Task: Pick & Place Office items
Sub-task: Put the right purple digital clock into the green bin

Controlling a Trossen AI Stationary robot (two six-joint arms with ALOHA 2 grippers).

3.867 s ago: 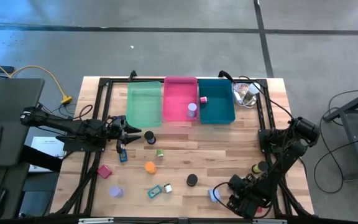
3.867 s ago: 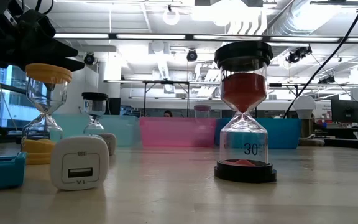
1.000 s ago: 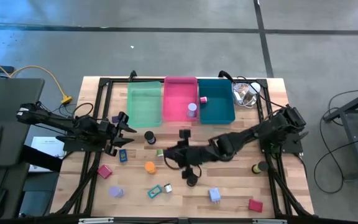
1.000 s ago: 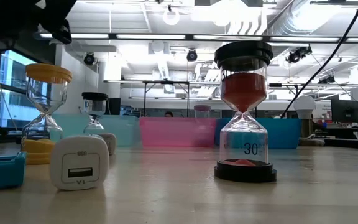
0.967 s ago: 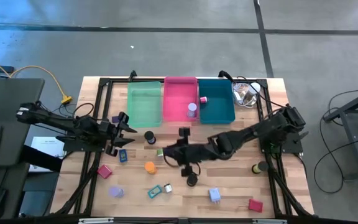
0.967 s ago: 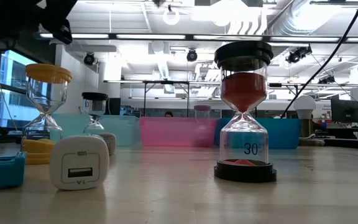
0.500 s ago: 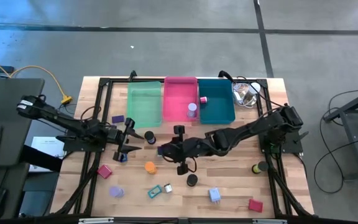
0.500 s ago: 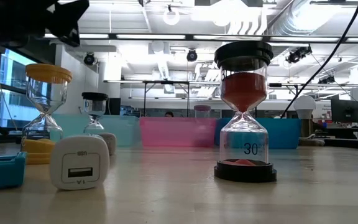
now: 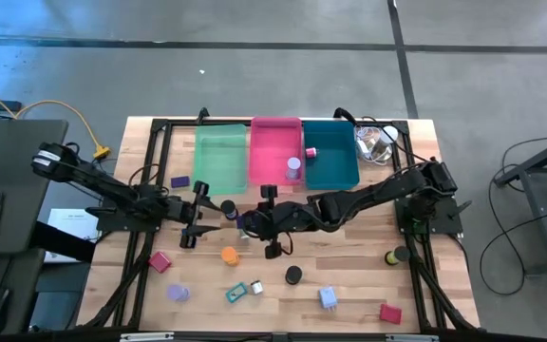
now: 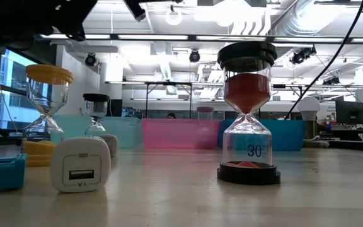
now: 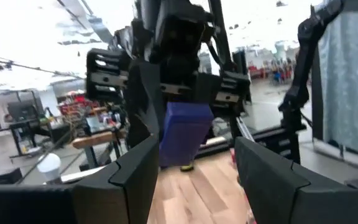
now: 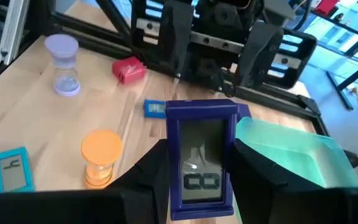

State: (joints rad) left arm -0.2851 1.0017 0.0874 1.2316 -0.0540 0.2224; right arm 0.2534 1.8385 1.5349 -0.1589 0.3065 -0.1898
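My right gripper (image 9: 245, 224) reaches across the table's middle toward the left and is shut on a purple block with a grey face (image 12: 201, 127), which hangs above the wood. My left gripper (image 9: 213, 211) faces it from the table's left with its fingers open. In the left wrist view the purple block (image 11: 185, 132) shows just ahead of the left gripper (image 11: 194, 149), with the right arm's dark gripper behind it. I see no touch between the block and the left fingers. Other office items stand on the table: an orange hourglass (image 12: 101, 155), a lavender hourglass (image 12: 64, 62) and a red block (image 12: 129, 70). My right gripper pinches the purple block by its two narrow sides (image 12: 174, 168) between its two fingers. The fingers come from the table's right, slanting a little downward. The block's grey face is turned back toward the wrist. The block is lifted clear of the table.
Green (image 9: 220, 157), pink (image 9: 275, 142) and teal (image 9: 331, 161) trays line the far edge, with a clear plastic lump (image 9: 378, 142) to their right. A black-capped hourglass (image 10: 249, 113), a white charger (image 10: 80, 165) and a teal block (image 9: 235, 293) stand near the front.
My right gripper has carried the purple block toward the table's left and a little toward the far edge, closing on my left gripper. My left gripper has moved a little toward the table's near edge.
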